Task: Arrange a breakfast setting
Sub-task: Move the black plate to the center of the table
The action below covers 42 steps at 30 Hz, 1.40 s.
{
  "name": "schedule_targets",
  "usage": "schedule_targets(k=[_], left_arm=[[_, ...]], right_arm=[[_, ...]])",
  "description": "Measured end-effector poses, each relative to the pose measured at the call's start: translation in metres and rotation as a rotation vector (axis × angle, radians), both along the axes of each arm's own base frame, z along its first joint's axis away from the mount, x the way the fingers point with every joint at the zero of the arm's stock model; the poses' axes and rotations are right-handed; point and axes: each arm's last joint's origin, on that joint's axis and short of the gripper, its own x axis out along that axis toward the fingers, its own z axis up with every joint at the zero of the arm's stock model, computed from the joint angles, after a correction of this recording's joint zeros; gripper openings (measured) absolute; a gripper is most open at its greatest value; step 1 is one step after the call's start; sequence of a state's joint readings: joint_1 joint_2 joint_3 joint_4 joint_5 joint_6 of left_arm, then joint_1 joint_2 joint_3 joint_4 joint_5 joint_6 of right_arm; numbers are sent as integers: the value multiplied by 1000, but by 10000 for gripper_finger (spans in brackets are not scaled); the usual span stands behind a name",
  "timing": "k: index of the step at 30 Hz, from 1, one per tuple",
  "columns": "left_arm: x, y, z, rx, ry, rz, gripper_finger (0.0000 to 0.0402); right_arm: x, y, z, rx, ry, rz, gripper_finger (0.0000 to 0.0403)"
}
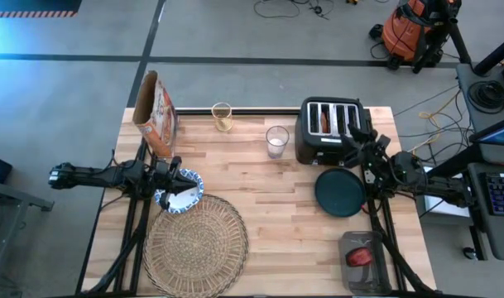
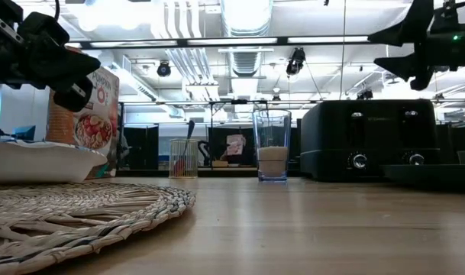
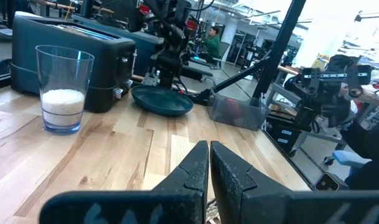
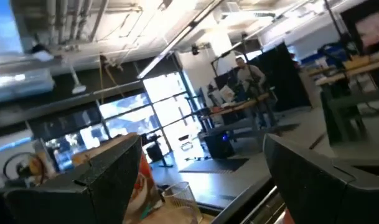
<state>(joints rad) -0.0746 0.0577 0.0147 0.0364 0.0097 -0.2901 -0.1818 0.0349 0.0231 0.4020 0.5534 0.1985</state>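
Note:
The woven straw placemat (image 1: 195,242) lies at the near left of the table. The blue-and-white bowl (image 1: 180,191) sits at its far-left rim; in the low view the bowl (image 2: 41,161) shows white. My left gripper (image 1: 172,175) hangs shut just above the bowl and clear of it, as the low view (image 2: 72,90) shows. The dark teal plate (image 1: 341,192) lies flat right of centre, near the toaster. The clear glass (image 1: 277,141), with something white in its bottom, stands upright at the centre far side. My right gripper (image 1: 370,159) is open and raised by the toaster's near-right corner.
A black four-slot toaster (image 1: 330,131) stands at the far right. An orange-brown cereal bag (image 1: 156,114) stands at the far left. A second small glass (image 1: 222,117) stands at the far edge. A grey container with a red thing (image 1: 363,258) sits at the near right.

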Motion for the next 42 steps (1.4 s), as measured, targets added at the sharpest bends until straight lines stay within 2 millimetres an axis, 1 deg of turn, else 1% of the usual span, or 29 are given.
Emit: schedule_targets(k=[3, 8, 10, 12, 14, 18, 21, 23, 28, 32, 35, 42], left_arm=[[0, 0, 0, 0, 0, 0, 0], [0, 0, 0, 0, -1, 0, 0], [0, 0, 0, 0, -1, 0, 0], [0, 0, 0, 0, 0, 0, 0], [0, 0, 0, 0, 0, 0, 0], [0, 0, 0, 0, 0, 0, 0], [0, 0, 0, 0, 0, 0, 0], [0, 0, 0, 0, 0, 0, 0], [0, 0, 0, 0, -1, 0, 0], [0, 0, 0, 0, 0, 0, 0], [0, 0, 0, 0, 0, 0, 0], [0, 0, 0, 1, -1, 0, 0]], right_arm=[[0, 0, -1, 60, -50, 29, 325], [1, 3, 3, 3, -69, 123, 325], [0, 4, 9, -31, -97, 184, 325], [0, 6, 21, -55, -91, 243, 325], [1, 7, 35, -48, -44, 256, 325], [9, 5, 59, -18, 168, 236, 325], [17, 3, 73, 32, 299, 241, 325], [26, 2, 78, 67, 390, 244, 325], [51, -2, 83, 148, 590, 295, 325], [57, -1, 90, 155, 618, 350, 325], [57, -1, 93, 143, 622, 361, 325], [57, -1, 90, 156, 649, 364, 325]])
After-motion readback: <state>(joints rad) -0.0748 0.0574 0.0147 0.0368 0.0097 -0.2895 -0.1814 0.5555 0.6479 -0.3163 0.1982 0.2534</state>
